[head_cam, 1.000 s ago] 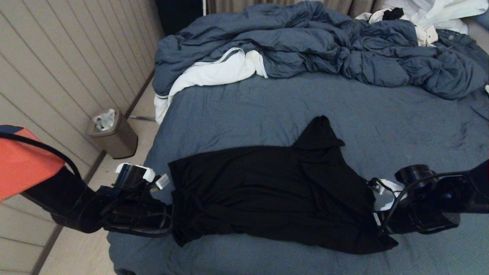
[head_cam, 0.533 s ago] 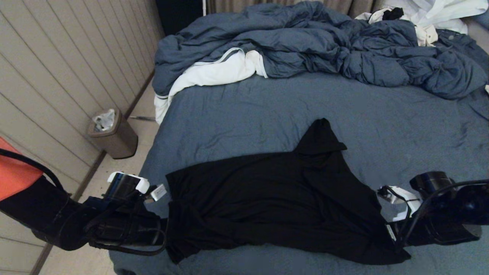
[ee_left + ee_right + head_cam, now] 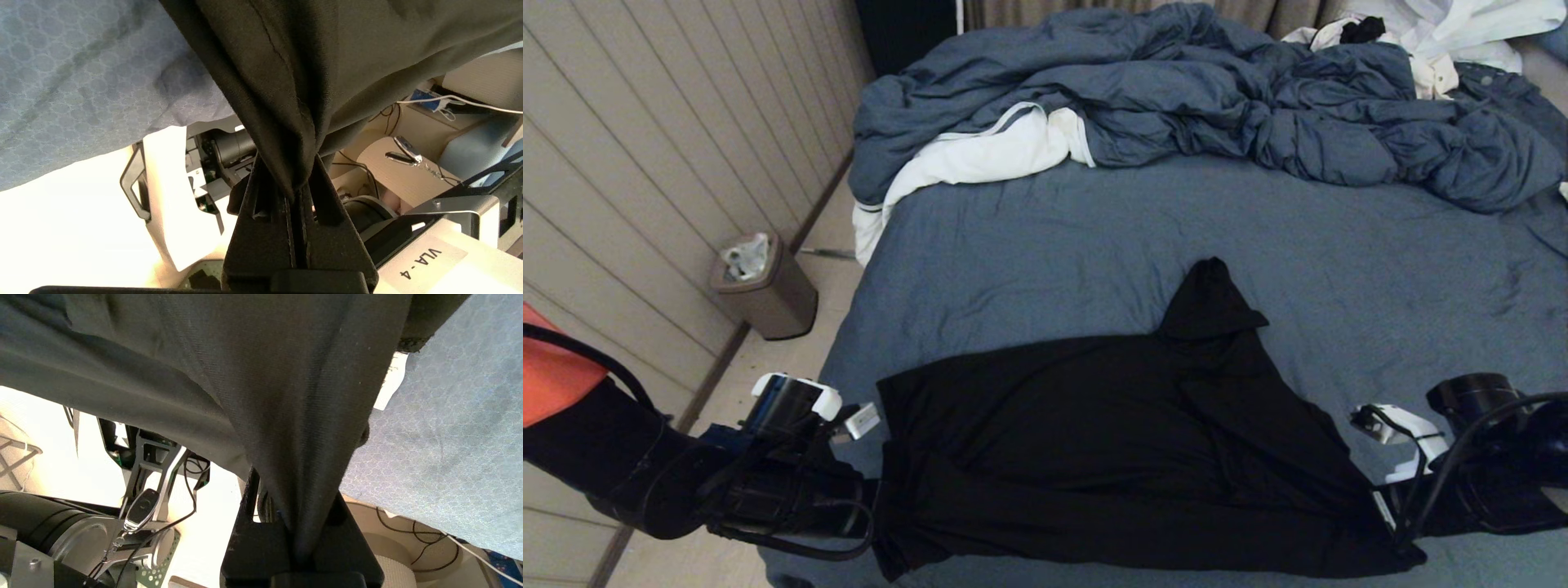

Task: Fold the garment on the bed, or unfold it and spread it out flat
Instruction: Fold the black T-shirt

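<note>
Head view: the garment point(image 3: 1111, 457), a black T-shirt, lies spread crosswise on the near part of the bed point(image 3: 1143, 237), one sleeve point(image 3: 1210, 300) poking up toward the rumpled duvet point(image 3: 1192, 90). Over the last second its near edge has slid toward the foot of the bed and the cloth between the arms has pulled straighter, with fewer bunches along that edge. The left gripper point(image 3: 876, 498) at the shirt's left end and the right gripper point(image 3: 1390, 523) at its right end have both drawn back and lower in the picture, the right one also outward. The far edge has also slid that way. Waste bin point(image 3: 765, 286) on the floor, white clothes point(image 3: 1454, 24) at the far corner, both untouched. Left wrist view: left gripper point(image 3: 300, 196) jaws nearly together, pinching a bunched seam of the garment point(image 3: 310, 61), cloth rising taut from the grip; sheet edge beside it. Right wrist view: right gripper point(image 3: 300, 535) likewise clamped on a gathered fold of the garment point(image 3: 265, 375), cloth under tension. Judgement: a two-handed stretch-and-drag is under way, flattening the shirt; the near hem looks close to the mattress edge, so further pull risks dragging it off.
</note>
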Robot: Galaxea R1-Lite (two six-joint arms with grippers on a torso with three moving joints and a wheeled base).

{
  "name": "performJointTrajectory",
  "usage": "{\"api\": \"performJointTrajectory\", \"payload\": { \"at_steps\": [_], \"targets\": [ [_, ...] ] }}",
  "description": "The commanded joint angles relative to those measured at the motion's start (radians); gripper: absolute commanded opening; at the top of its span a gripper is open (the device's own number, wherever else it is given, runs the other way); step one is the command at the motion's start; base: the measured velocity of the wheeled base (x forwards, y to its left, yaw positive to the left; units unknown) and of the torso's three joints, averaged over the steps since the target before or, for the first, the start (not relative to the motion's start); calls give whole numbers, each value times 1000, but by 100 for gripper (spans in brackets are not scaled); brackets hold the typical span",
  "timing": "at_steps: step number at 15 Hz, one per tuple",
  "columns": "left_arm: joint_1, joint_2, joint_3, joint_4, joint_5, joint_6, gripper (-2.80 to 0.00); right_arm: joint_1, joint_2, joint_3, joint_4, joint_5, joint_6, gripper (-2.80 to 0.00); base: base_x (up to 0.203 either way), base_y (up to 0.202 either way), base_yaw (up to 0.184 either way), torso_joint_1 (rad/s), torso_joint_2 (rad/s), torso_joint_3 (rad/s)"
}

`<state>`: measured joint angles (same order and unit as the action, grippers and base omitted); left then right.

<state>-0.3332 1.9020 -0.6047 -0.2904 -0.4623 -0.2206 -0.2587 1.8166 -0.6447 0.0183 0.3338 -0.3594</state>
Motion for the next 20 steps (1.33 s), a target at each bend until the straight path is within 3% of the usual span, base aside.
{"api": "performJointTrajectory", "payload": {
  "at_steps": [1,2,3,9,15,17,20],
  "targets": [
    [1,12,-1,-3,-2,-2,-280,-1,29,-4,-1,2,-1,-280,0,0,0,0,0,0],
    [2,15,2,-4,-1,1,-280,-1,33,-4,-3,2,0,-280,0,0,0,0,0,0],
    [2,17,8,-6,1,4,0,-1,35,-1,-3,1,-1,0,0,0,0,0,0,0],
    [12,10,13,-16,0,10,0,-14,34,-13,-19,1,-5,0,0,0,0,0,0,0],
    [178,-50,-25,-82,5,12,0,-86,4,-96,-79,8,13,0,0,0,0,0,0,0],
    [225,-57,-90,-90,5,7,0,-92,-7,-164,-78,9,47,0,0,0,0,0,0,0],
    [239,-43,-214,-65,8,-5,0,-69,30,-338,-77,5,175,0,0,0,0,0,0,0]
  ]
}}
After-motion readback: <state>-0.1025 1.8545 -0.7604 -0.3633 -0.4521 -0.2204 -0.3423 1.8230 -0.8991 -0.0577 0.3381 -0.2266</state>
